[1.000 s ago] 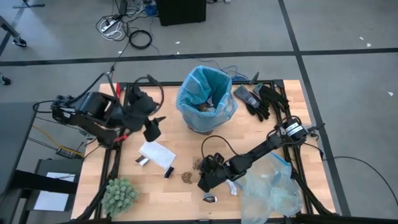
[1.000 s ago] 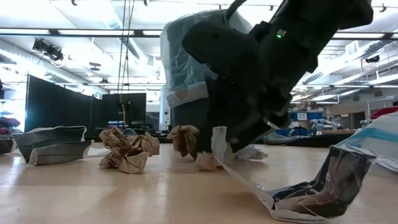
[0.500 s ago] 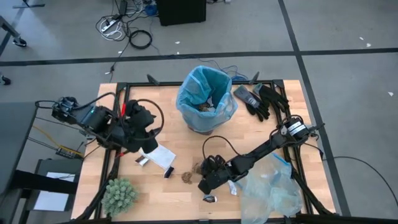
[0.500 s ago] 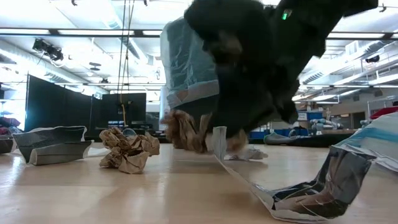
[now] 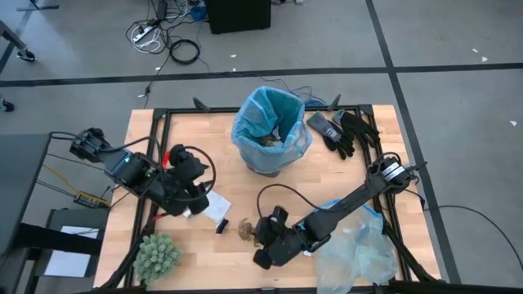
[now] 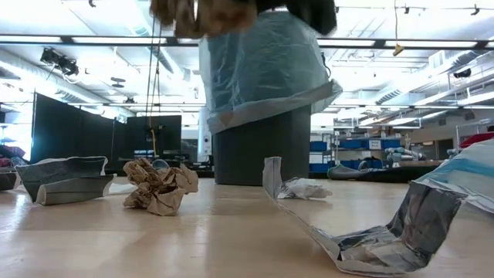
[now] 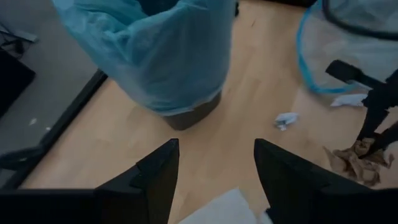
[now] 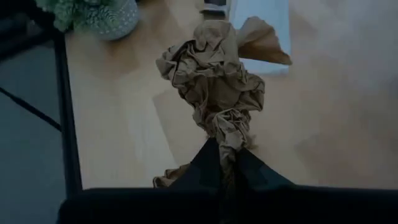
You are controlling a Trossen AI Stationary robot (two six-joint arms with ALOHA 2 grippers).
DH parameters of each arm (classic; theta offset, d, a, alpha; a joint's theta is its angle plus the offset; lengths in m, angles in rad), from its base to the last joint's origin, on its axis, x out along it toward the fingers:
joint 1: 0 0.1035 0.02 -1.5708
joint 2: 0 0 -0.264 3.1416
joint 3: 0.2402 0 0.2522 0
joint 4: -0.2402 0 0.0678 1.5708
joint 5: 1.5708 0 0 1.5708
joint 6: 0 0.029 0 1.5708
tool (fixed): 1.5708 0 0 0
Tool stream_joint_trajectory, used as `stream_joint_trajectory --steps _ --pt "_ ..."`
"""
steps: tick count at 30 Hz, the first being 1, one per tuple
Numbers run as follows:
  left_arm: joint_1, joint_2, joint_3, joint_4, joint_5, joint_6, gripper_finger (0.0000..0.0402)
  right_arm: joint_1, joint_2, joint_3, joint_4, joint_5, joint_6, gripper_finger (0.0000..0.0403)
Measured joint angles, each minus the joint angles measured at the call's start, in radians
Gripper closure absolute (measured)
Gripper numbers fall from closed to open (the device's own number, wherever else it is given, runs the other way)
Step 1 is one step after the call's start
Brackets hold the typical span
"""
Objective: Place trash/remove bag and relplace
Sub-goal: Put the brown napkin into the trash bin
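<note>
The bin [image 5: 271,159] stands far on the table, lined with the sky-blue bag [image 5: 270,122] [image 7: 155,56] [image 6: 262,69]. Trash lies on the wood: a brown wad [image 5: 245,231] [image 6: 158,187], a white paper piece [image 5: 214,208] [image 7: 224,211] and a wrapper strip [image 6: 309,224]. My right gripper [image 5: 260,241] [image 8: 221,165] is shut on another crumpled brown wad [image 8: 214,87] [image 6: 204,14]. My left gripper [image 5: 194,204] [image 7: 214,180] stands open high above the white paper piece. My right gripper pinches a narrow twisted end of the brown wad [image 8: 225,146] between its two shut fingers. The wad sticks out past the fingertips, lifted clear of the table; in the low view it hangs high above the wood.
A pale, clear bag with a blue rim [image 5: 353,245] [image 7: 348,43] lies at the near right under my right arm. Black gloves [image 5: 343,131] lie at the far right. A green spiky plant ball [image 5: 155,257] [image 8: 93,15] sits at the near left corner.
My right gripper has taken hold of a brown wad that lay on the table and raised it well clear of the wood. My left gripper has gone toward the near edge and down, coming over the white paper piece.
</note>
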Motion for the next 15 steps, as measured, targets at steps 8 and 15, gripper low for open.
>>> stream_joint_trajectory --steps 8,15 --pt "-0.028 0.0 -0.081 0.109 0.001 -0.009 0.0183 -0.001 -0.001 0.284 -0.342 0.074 -0.171 0.0402" --pt "-0.028 0.006 -0.113 0.163 0.002 -0.01 0.0183 -0.001 -0.001 0.482 -0.442 0.187 -0.362 0.0402"
